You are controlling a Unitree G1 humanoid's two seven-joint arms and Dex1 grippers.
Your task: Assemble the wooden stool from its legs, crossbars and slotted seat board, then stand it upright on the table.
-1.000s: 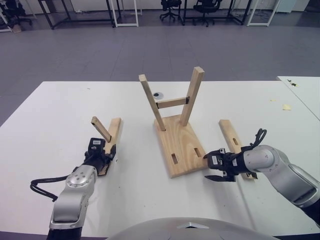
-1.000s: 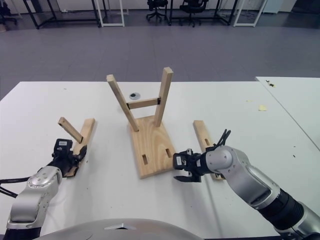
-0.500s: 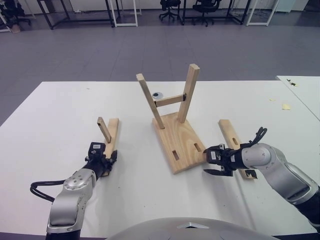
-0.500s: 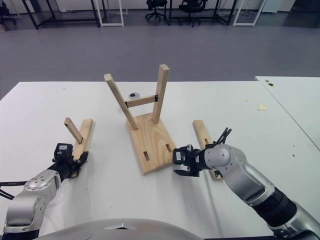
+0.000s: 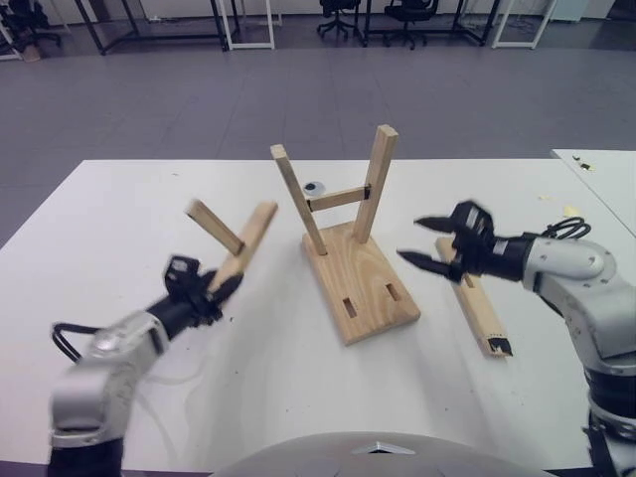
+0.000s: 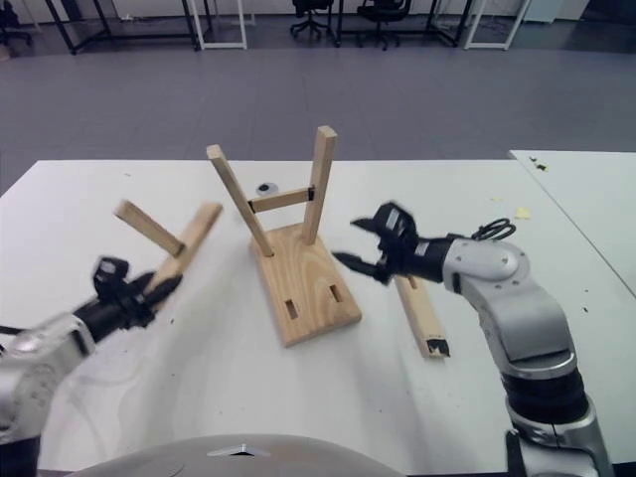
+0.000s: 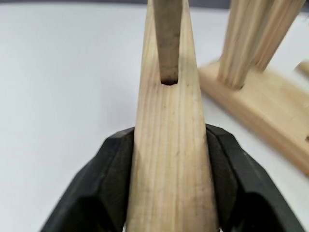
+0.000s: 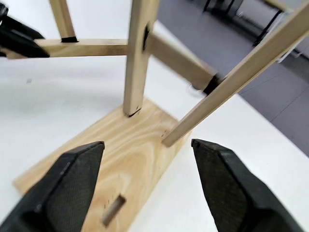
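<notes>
No text, label, number or sign can be read anywhere: the wooden parts and the tabletop (image 5: 298, 397) carry no legible print.

Seat board (image 5: 360, 283): pale unpainted wood with pronounced swirling grain, sanded smooth, matt. Gripped leg (image 7: 169, 193): same bare wood with fine straight grain; the slot's edge looks slightly rough. Left pincer (image 7: 169, 131) and right pincer (image 8: 147, 144): black fingers, plastic or rubber, matt with a faint sheen. Counter (image 5: 119, 209): white, smooth, matt.
</notes>
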